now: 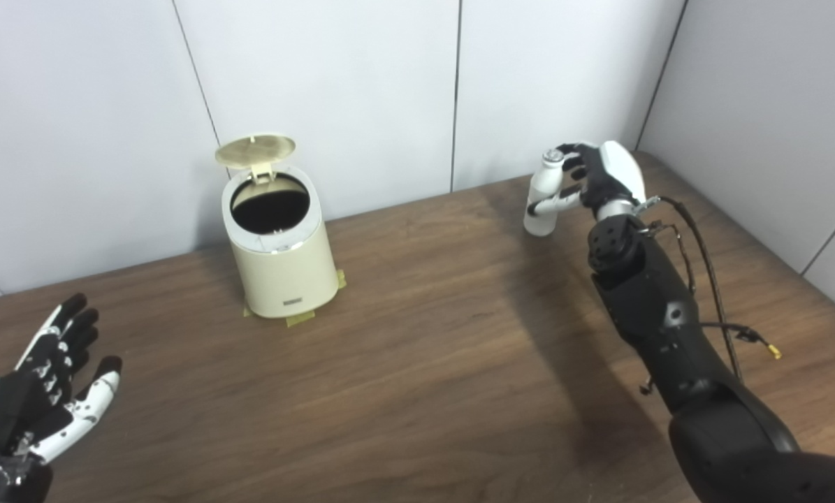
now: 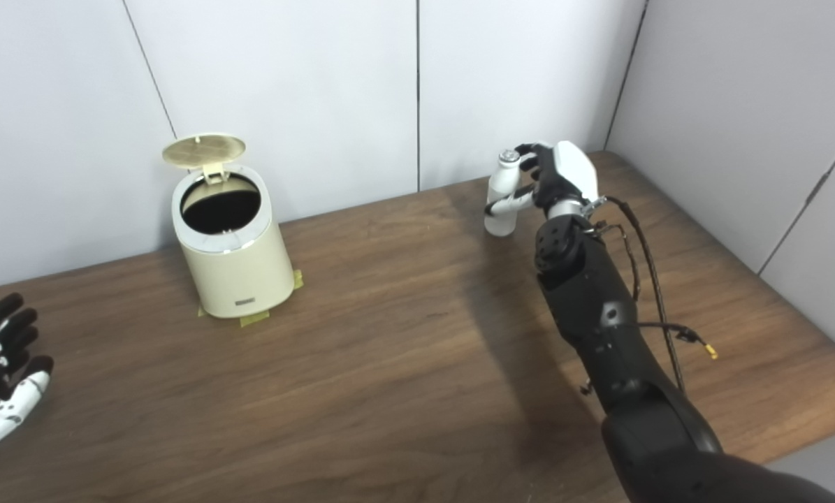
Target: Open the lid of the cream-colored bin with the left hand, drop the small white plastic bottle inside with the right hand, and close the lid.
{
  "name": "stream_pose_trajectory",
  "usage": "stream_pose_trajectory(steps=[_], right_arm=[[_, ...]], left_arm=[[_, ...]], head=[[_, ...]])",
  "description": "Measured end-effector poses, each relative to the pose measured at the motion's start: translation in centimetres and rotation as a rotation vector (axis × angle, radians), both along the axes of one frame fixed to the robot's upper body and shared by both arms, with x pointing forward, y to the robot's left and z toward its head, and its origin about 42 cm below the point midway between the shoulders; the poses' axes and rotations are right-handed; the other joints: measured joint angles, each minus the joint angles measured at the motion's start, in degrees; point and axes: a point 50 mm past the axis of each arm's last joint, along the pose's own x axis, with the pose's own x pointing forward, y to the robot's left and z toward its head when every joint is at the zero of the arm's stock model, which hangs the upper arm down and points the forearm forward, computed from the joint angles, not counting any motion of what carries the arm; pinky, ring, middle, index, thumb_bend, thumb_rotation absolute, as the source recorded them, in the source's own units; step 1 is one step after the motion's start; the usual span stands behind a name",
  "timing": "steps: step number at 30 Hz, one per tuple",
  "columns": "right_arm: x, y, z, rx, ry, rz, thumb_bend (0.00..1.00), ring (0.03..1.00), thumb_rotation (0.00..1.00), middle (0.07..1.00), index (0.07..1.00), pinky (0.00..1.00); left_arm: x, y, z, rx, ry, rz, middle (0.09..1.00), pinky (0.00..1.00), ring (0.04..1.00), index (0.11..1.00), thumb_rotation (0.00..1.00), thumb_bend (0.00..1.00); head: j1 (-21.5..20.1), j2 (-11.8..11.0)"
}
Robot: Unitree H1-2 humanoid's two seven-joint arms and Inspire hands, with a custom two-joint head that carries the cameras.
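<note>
Left eye view shows the cream-colored bin (image 1: 281, 241) standing on the wooden table (image 1: 417, 363) toward the back left, near the wall, with strips of tape at its base. Its lid (image 1: 255, 149) is tipped up on the rear hinge and the dark opening is fully exposed, so the opening step appears complete. The left hand (image 1: 54, 377) is well apart from the bin at the lower left edge, palm facing inward, fingers spread and holding nothing. The right hand (image 1: 595, 178) is at the back right of the table with its fingers and thumb wrapped around the small white plastic bottle (image 1: 544, 195), which stands upright with its cap uppermost. Whether the bottle's base rests on the table or is just clear of it cannot be determined from either view. Bottle and bin are well apart, with open tabletop between them. Assessment: the first step is done and the pick-up is under way. Outstanding items are carrying the bottle across to above the opening, releasing it inside, and bringing the lid down with the left hand.
</note>
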Motion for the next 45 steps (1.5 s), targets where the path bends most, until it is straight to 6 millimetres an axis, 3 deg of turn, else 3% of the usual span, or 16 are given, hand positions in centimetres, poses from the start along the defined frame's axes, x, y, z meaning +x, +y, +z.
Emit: stream_pose_trajectory(steps=[5, 8, 11, 15, 29, 39, 45], right_arm=[[0.5, 0.5, -0.3, -0.015, -0.011, -0.024, 0.52, 0.432, 0.00, 0.481, 0.516, 0.45], [0.9, 0.8, -0.3, -0.013, -0.009, -0.019, 0.52, 0.465, 0.00, 0.522, 0.461, 0.51], [1.6, 1.4, -0.4, -0.008, -0.011, -0.015, 0.52, 0.436, 0.00, 0.516, 0.478, 0.45], [2.0, 2.0, -0.5, -0.008, -0.017, 0.010, 0.52, 0.471, 0.00, 0.523, 0.457, 0.48], [1.8, 2.4, -0.4, 0.006, -0.029, 0.031, 0.52, 0.449, 0.00, 0.514, 0.468, 0.46], [-0.4, 4.8, 4.8, 0.002, -0.213, 0.130, 0.52, 0.481, 0.00, 0.506, 0.454, 0.48], [-1.3, 5.7, 5.9, -0.015, -0.249, 0.168, 0.52, 0.485, 0.00, 0.504, 0.448, 0.49]], left_arm=[[-0.5, 0.0, 0.8, 0.000, -0.018, -0.016, 0.959, 1.00, 0.961, 1.000, 0.00, 0.20], [-0.5, 0.2, 0.8, 0.006, -0.018, -0.004, 0.959, 1.00, 0.968, 1.000, 0.00, 0.20], [-0.5, 0.2, 0.8, -0.004, -0.011, -0.005, 0.961, 1.00, 0.965, 1.000, 0.00, 0.19], [-0.5, 0.1, 0.7, -0.009, -0.006, -0.005, 0.963, 1.00, 0.968, 1.000, 0.00, 0.19], [-0.5, 0.1, 0.6, 0.009, -0.015, 0.007, 0.949, 1.00, 0.964, 1.000, 0.00, 0.18], [-0.7, -0.4, 0.2, 0.010, -0.010, 0.002, 0.943, 1.00, 0.976, 1.000, 0.00, 0.17], [-0.8, -1.4, -0.3, -0.003, -0.016, 0.016, 0.946, 1.00, 0.980, 1.000, 0.00, 0.16]], head=[[0.3, 0.2], [0.3, 0.2], [0.5, 0.1], [0.7, -0.1], [0.5, -0.5], [0.8, -0.8], [2.0, -1.3]])
